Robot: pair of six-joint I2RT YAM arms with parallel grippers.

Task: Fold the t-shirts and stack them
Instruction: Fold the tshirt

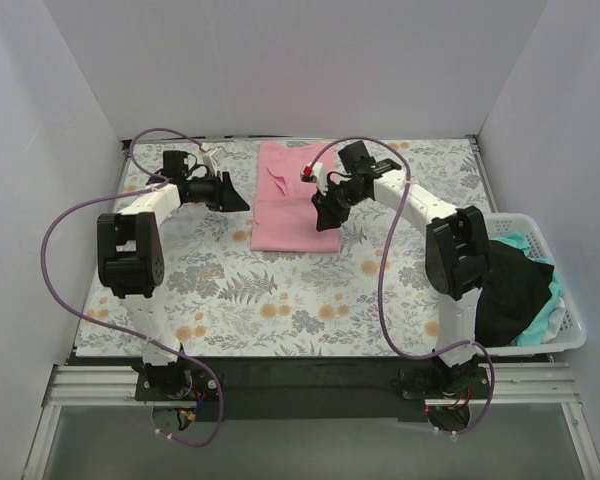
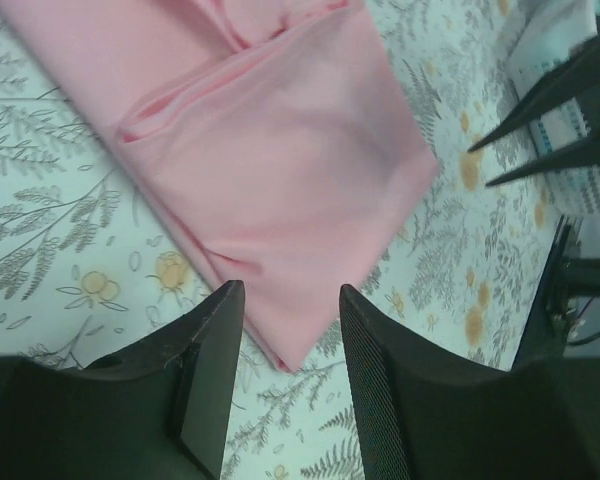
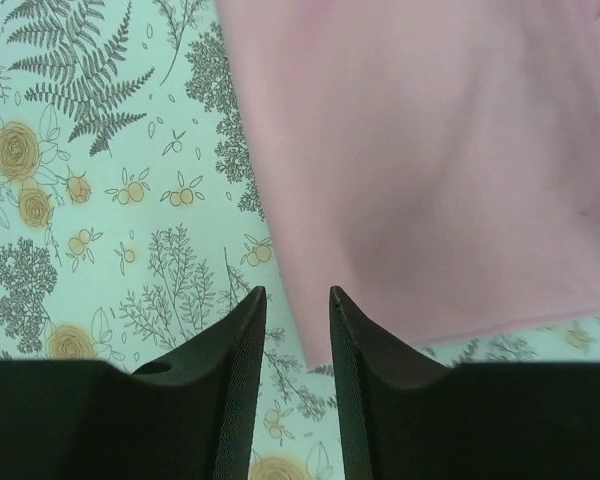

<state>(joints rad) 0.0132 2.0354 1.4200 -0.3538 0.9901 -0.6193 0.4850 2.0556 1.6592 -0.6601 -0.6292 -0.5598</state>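
1. Where things are: the pink t-shirt (image 1: pixel 293 197) lies flat on the floral sheet (image 1: pixel 280 300) at the far middle of the tabletop. It's folded into a long narrow rectangle, with a sleeve tucked in near the far end. A black shirt (image 1: pixel 515 290) and a mint-green shirt (image 1: pixel 548 312) are heaped in the white basket (image 1: pixel 572 338) on the right. I'd guess they're next in line.
2. The left pincer (image 2: pixel 291 292) is spread and holds nothing. It hovers over the near-left corner of the pink shirt.
3. The right pincer (image 3: pixel 296 292) has a narrower gap, but it's parted and empty. It sits right at the shirt's near-right corner.
4. What could go wrong, just my guesses:
   - A pincer nips only the top layer, so the lengthwise fold peels open when lifted.
   - A pincer goes too deep and grabs the sheet along with the shirt, dragging everything.
   - The two grabs don't land on matching corners, so the next fold comes out skewed and the stack gets lumpy.
   - Both arms are working close together over one narrow shirt, so they could bump each other, or one of the purple cables could snag.
5. Brands or writing: I can't read any. There's no print or visible tag on the shirts, and no legible markings on the basket or arms.
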